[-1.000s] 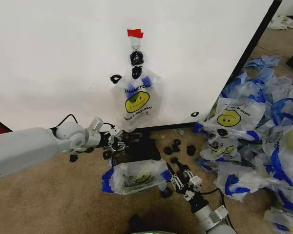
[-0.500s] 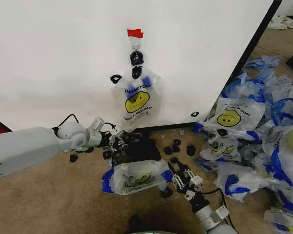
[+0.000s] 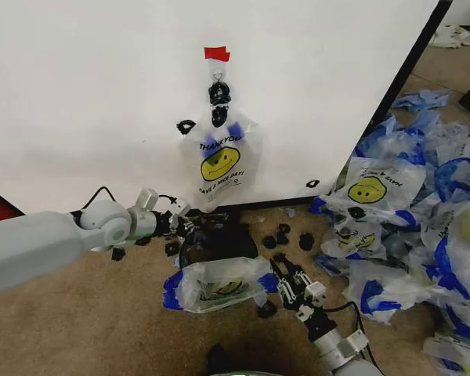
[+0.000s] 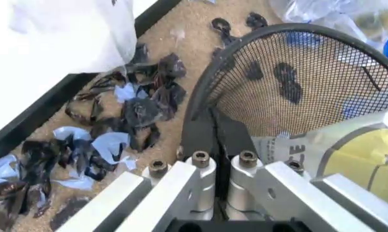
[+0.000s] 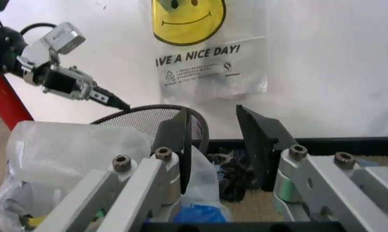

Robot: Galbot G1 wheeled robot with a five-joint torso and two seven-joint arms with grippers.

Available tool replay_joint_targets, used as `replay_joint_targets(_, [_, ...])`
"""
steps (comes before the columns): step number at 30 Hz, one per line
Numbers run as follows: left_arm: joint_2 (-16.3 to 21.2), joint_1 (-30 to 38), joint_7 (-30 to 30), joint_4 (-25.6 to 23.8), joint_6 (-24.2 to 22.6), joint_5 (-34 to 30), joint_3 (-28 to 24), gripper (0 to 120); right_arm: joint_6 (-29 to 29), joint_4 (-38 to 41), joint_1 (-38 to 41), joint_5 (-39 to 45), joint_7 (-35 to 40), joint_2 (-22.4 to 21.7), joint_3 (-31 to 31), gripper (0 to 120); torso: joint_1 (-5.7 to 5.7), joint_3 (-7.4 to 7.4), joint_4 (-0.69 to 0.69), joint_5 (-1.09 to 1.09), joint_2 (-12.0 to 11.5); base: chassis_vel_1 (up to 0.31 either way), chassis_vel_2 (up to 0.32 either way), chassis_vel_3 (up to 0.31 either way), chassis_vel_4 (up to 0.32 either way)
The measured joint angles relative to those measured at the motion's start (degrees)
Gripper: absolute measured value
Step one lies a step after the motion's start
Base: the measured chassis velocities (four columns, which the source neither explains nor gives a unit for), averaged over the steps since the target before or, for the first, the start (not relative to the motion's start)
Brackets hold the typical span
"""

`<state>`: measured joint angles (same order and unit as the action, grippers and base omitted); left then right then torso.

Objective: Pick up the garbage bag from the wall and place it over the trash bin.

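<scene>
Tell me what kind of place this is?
Probably a test or data-collection setup, not a home: a freestanding white wall with one bag on a hook, a bin on carpet below, and a heap of identical bags beside it.

My left arm reaches across low, its pincer pressed closed. My right pincer points forward from below, fingers spread apart.
</scene>
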<state>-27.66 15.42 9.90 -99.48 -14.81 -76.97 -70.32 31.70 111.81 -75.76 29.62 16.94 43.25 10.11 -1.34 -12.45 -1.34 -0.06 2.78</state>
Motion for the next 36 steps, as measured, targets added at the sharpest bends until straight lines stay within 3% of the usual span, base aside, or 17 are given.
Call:
replay_joint_targets(11, [-0.3,-0.6,-1.4,-1.7,0.9,-0.1,1.0,0,0.2,0.0,-0.3,0.0,-0.2,0.2,0.0,26,0.0,0.0,-0.02,0.0,0.0,0.0,0.0,0.0,0.0])
replay_joint_targets(13, [0.2,-0.6,-1.6,-2.9,1.0,-0.6,1.8,6,0.2,0.1,-0.5,0.0,-0.2,0.2,-0.1,26,0.0,0.0,-0.02,0.01,0.0,0.0,0.0,0.0,0.0])
replay_joint_targets(14, [0.6,-0.5,-1.7,-3.8,1.0,-0.8,2.2,15,0.2,0.1,-0.5,0.0,-0.2,0.1,-0.2,26,0.0,0.0,-0.01,0.02,0.0,0.0,0.0,0.0,0.0])
replay_joint_targets(19, [0.9,-0.4,-1.8,-4.5,1.0,-0.9,3.2,28,0.1,0.3,-0.3,0.0,-0.2,0.1,-0.2,25,0.0,0.0,-0.01,0.02,0.0,0.0,0.0,0.0,0.0])
replay_joint_targets(36, [-0.6,-2.9,1.5,3.5,1.4,3.7,2.5,93,0.0,0.2,-0.5,0.2,-0.2,0.1,-0.5,23,0.0,0.0,-0.01,0.0,0.0,0.0,0.0,0.0,0.0])
